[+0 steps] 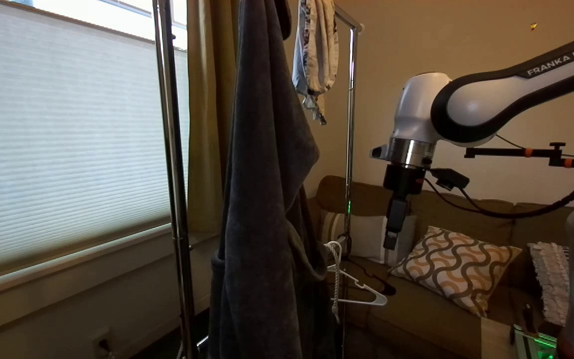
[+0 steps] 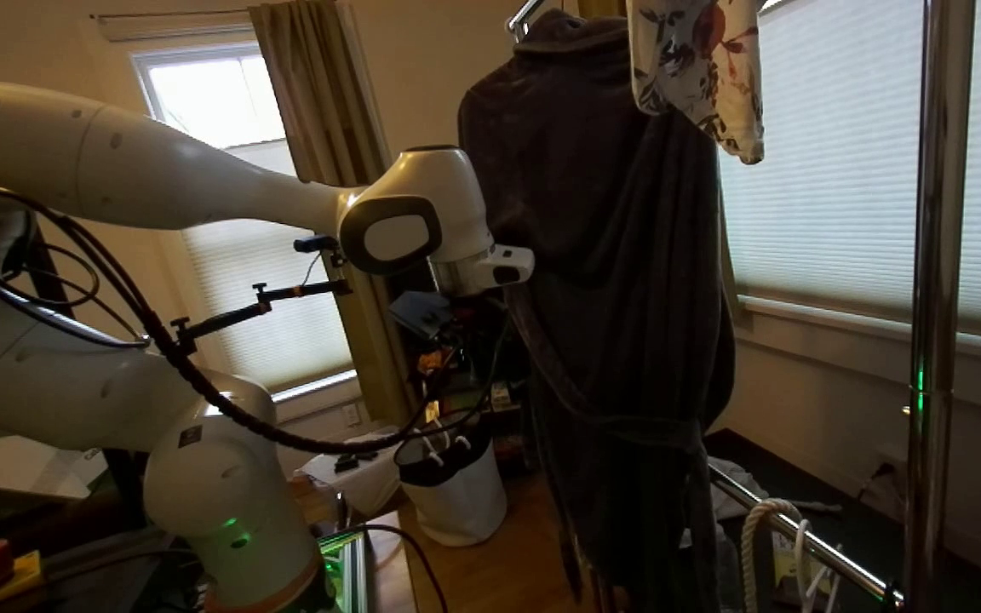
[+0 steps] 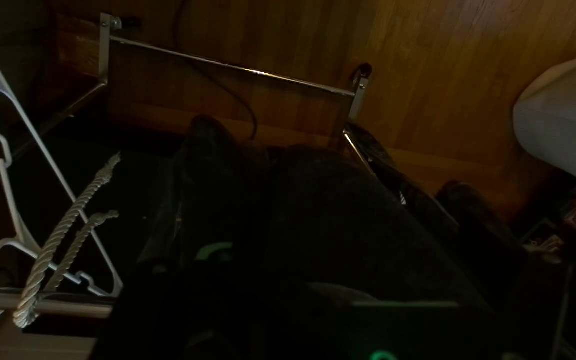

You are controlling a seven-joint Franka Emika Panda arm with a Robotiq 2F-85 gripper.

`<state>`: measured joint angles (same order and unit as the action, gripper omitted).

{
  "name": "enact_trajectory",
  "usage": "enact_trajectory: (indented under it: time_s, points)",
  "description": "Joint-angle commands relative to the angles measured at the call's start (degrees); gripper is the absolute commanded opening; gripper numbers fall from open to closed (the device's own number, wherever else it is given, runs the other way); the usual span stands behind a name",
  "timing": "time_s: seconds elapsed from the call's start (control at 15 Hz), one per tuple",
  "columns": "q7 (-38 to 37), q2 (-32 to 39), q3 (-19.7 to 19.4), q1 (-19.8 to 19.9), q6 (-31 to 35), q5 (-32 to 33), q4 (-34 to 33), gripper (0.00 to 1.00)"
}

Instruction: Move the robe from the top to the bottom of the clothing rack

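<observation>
The dark grey robe [image 1: 262, 199] hangs from the top of the clothing rack [image 1: 351, 124] in long folds. In an exterior view its collar is on a hanger at the top, and its body [image 2: 618, 255] hangs beside the arm. In the wrist view the robe [image 3: 348, 215] is a very dark shape. The rack's shiny post [image 2: 937, 298] and lower frame [image 3: 233, 65] also show. My gripper [image 1: 390, 244] points down, apart from the robe in that view, level with its lower half. It is seen edge-on there, and its fingers are too dark in the wrist view.
A white hanger [image 1: 361, 294] and a rope [image 2: 759, 528] hang on the lower bar [image 2: 848, 566]. Small patterned clothes [image 2: 703, 60] hang beside the robe. A couch with a patterned pillow [image 1: 459, 264] stands behind the gripper. A white basket [image 2: 456, 502] stands on the floor.
</observation>
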<state>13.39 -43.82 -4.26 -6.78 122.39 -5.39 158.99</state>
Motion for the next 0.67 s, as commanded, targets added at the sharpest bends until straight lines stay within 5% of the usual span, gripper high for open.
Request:
enact_trajectory:
  time_s: [0.0, 0.6]
  points:
    - [0.1, 0.0, 0.2, 0.2, -0.2, -0.2, -0.1, 1.00]
    - [-0.4, -0.5, 0.8, -1.1, -0.2, -1.5, -1.2, 1.00]
